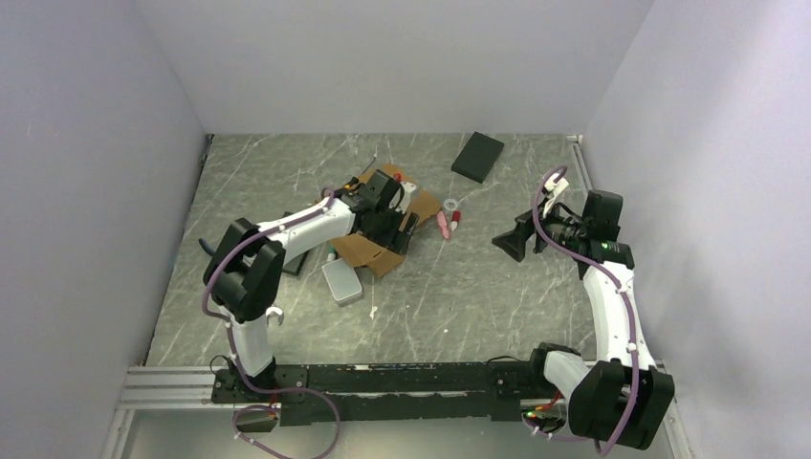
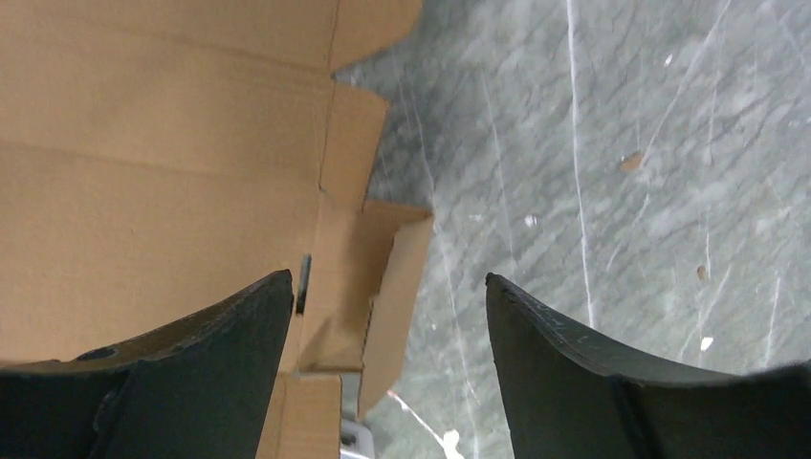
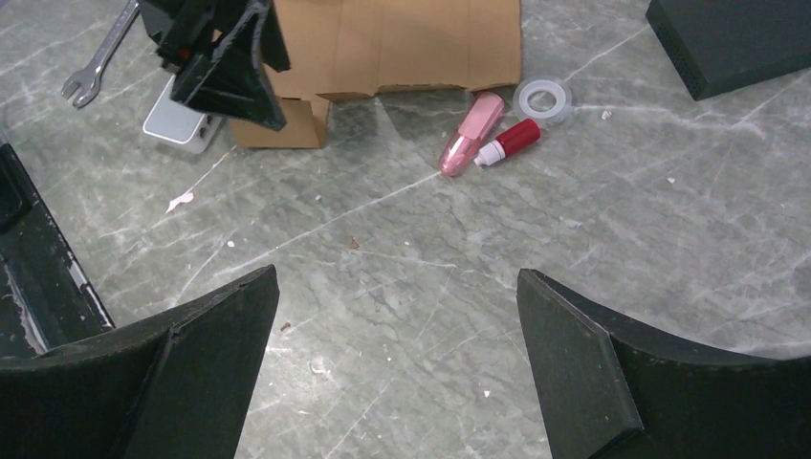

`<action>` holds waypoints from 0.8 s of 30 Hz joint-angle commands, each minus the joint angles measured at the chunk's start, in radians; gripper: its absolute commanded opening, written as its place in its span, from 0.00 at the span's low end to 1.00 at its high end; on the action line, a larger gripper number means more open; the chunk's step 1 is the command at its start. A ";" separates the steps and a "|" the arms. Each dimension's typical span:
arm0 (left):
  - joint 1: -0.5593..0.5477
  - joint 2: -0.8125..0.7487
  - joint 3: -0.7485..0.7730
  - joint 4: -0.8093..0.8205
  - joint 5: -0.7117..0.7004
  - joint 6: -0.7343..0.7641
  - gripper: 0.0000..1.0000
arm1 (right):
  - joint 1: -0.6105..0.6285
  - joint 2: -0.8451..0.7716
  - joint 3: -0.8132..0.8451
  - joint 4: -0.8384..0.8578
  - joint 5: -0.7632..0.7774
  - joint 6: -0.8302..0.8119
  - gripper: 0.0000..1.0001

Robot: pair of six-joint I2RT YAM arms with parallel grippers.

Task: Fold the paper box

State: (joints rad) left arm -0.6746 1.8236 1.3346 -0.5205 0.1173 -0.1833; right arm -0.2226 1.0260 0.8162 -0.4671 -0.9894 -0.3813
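The paper box point(image 1: 375, 251) is a tan-brown creased cardboard sheet, partly folded up, lying at the table's middle left. My left gripper point(image 1: 400, 229) hovers over its right part, jaws open. In the left wrist view the cardboard point(image 2: 163, 163) fills the left side, and a small raised flap point(image 2: 383, 277) stands between the open fingers of the left gripper point(image 2: 387, 279), which holds nothing. My right gripper point(image 1: 512, 244) is open and empty, well to the right of the box. In the right wrist view the right gripper point(image 3: 397, 273) is over bare table, with the box point(image 3: 402, 38) far ahead.
A grey tin point(image 1: 341, 282) lies by the box's near-left side. A pink tube point(image 3: 471, 132), a white-capped red bottle point(image 3: 512, 142) and a tape ring point(image 3: 544, 98) lie right of the box. A black slab point(image 1: 476, 156) sits at the back. A wrench point(image 3: 100, 53) lies left of the tin.
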 commanded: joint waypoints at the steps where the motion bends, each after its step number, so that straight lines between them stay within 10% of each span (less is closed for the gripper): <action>1: 0.020 0.033 0.080 0.121 0.042 0.063 0.77 | 0.009 -0.004 0.012 0.048 -0.025 -0.001 1.00; 24: -0.038 0.141 0.042 0.272 -0.105 0.234 0.44 | 0.015 0.014 0.012 0.052 -0.015 0.002 1.00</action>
State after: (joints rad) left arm -0.7006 1.9617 1.3739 -0.2607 0.0708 -0.0051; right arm -0.2123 1.0374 0.8162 -0.4610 -0.9886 -0.3744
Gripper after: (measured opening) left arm 0.451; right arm 0.994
